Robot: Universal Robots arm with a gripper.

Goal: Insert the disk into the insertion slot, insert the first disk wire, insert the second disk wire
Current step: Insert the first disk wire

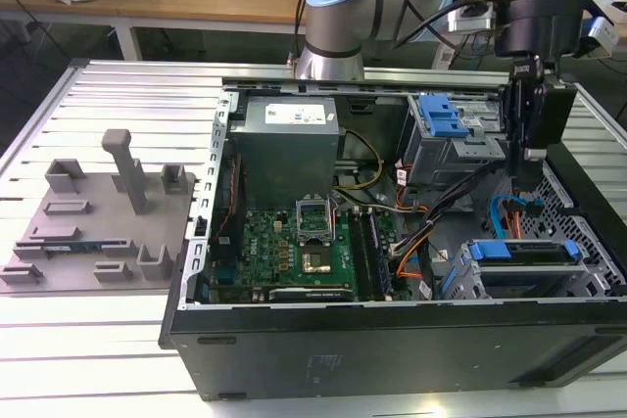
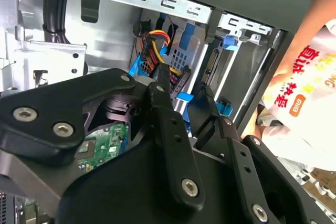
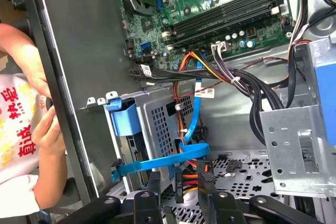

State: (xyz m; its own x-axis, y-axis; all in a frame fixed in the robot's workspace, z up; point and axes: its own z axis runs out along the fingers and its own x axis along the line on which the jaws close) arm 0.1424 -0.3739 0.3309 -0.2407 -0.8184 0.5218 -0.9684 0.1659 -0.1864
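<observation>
The disk [image 1: 519, 253], silver in a blue carrier [image 3: 124, 121], sits inside the insertion slot [image 1: 509, 279], the low grey cage [image 3: 157, 111] at the case's front corner. A flat blue wire [image 3: 195, 150] loops from the motherboard over the cage's back end; it also shows in the exterior view as a blue wire [image 1: 505, 212]. A black plug with orange and red leads [image 3: 178, 186] lies beneath it. My gripper [image 1: 526, 156] hangs just above the cage's back end. In both wrist views the gripper [image 3: 178, 179] [image 2: 185, 90] stands open, its fingers either side of the blue wire loop and the plug.
A taller grey cage with a blue latch [image 1: 441, 119] stands left of the gripper in the exterior view. The motherboard [image 1: 294, 247] and power supply [image 1: 284, 139] fill the case's middle. A person's hand [image 3: 48, 124] rests at the case's outer wall. A grey fixture plate [image 1: 98, 227] lies at the exterior view's left.
</observation>
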